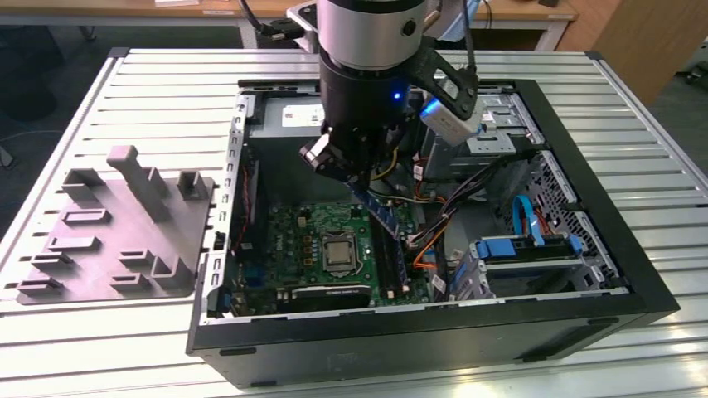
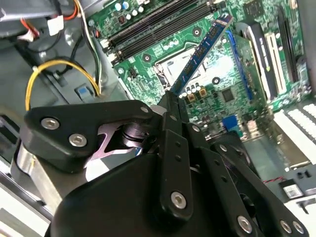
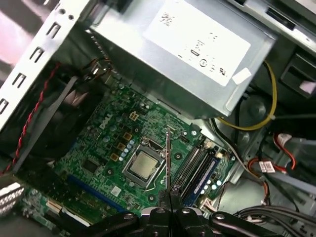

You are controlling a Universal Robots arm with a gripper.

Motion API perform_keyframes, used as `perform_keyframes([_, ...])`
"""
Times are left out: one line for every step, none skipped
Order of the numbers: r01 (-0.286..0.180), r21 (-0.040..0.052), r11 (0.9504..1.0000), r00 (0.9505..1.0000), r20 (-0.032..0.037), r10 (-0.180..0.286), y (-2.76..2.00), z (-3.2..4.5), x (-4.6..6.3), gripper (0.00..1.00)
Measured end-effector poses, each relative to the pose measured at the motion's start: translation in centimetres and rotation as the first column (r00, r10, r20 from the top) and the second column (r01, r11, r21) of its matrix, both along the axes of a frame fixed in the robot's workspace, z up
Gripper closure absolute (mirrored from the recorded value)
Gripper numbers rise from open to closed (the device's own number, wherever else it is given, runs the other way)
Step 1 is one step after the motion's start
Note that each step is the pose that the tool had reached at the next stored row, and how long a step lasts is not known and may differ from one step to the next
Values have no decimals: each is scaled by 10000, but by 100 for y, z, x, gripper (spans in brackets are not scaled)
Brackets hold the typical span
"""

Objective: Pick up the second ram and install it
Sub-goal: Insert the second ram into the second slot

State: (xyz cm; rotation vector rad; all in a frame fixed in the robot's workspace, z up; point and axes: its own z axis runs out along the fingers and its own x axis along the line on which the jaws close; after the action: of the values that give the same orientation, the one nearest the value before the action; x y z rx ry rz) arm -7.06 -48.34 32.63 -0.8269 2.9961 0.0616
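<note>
My gripper [image 1: 356, 181] is inside the open computer case [image 1: 619, 249], shut on one end of the second ram [image 1: 382, 214]. The dark blue stick slants down from the fingers and hangs above the green motherboard [image 1: 315, 249]. In the second wrist view the ram [image 2: 200, 52] runs from the black fingers [image 2: 170, 106] out over the CPU socket, beside the long black slots [image 2: 148, 24]. In the first wrist view the ram [image 3: 168, 158] is edge-on, a thin line rising from the gripper [image 3: 171, 205], next to the slots [image 3: 190, 165]. It touches no slot.
A silver power supply [image 3: 182, 44] and loose yellow, orange and black cables [image 1: 426, 224] crowd the case near the slots. A drive cage with blue parts [image 1: 531, 249] fills the exterior view's right side. A grey pegged tray [image 1: 111, 232] lies outside the case at the exterior view's left.
</note>
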Motion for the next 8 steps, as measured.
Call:
perform_keyframes([178,0,9998,9998,0,-178,0,-1,0,89])
perform_keyframes([359,0,9994,9994,0,-359,0,-2,0,89])
perform_keyframes([539,0,9985,9985,0,-539,0,-3,0,89])
perform_keyframes([717,0,9974,9974,0,-717,0,-3,0,89])
perform_keyframes([898,0,9960,9960,0,-898,0,-4,0,89])
perform_keyframes([1086,0,9941,9941,0,-1086,0,-5,0,89])
perform_keyframes([1266,0,9920,9920,-1,-1266,0,-6,0,89])
perform_keyframes([1443,0,9895,9895,-1,-1443,0,-7,0,89])
